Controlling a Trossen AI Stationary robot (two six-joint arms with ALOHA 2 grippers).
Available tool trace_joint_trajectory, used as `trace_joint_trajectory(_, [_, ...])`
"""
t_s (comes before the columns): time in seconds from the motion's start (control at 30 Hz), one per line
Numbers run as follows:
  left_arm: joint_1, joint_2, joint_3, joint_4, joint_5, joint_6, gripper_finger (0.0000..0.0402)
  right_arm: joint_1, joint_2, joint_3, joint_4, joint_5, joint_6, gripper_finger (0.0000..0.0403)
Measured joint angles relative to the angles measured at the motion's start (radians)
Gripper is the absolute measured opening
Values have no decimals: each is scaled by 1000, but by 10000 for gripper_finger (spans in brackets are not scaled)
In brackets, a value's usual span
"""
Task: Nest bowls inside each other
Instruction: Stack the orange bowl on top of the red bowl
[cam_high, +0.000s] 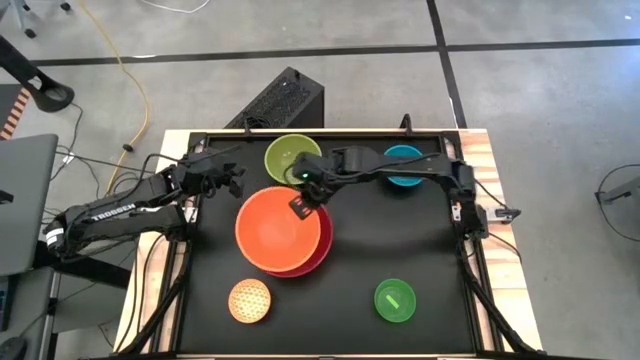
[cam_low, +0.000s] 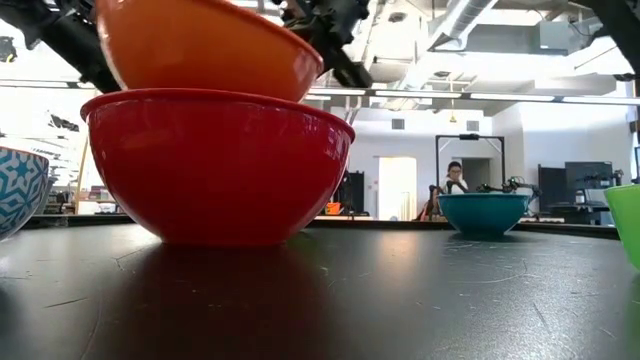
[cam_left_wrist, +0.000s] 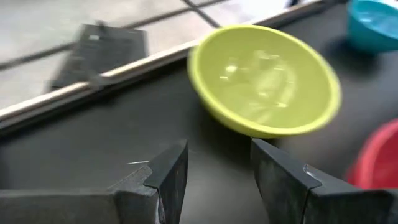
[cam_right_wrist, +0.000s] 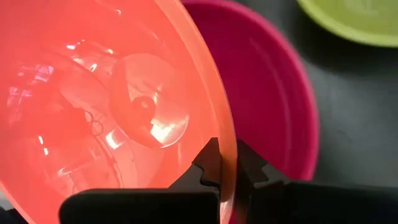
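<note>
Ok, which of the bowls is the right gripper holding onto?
The orange bowl: the right gripper is shut on its rim, over the big pink-red bowl. The other bowls sit on the table untouched.

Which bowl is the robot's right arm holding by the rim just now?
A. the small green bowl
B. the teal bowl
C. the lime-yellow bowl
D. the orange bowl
D: the right gripper has its fingers pinched on the rim of the orange bowl, which sits tilted in the big pink-red bowl.
</note>
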Motion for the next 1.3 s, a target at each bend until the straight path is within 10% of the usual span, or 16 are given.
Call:
trace_joint_trajectory(0.9, [0, -88, 0, -63, -24, -50, 165, 1, 132, 26, -99, 75, 15, 24])
trace_joint_trajectory(1.3, [0, -88, 0, -78, -24, -61, 165, 8, 146, 25, -92, 97, -3, 84])
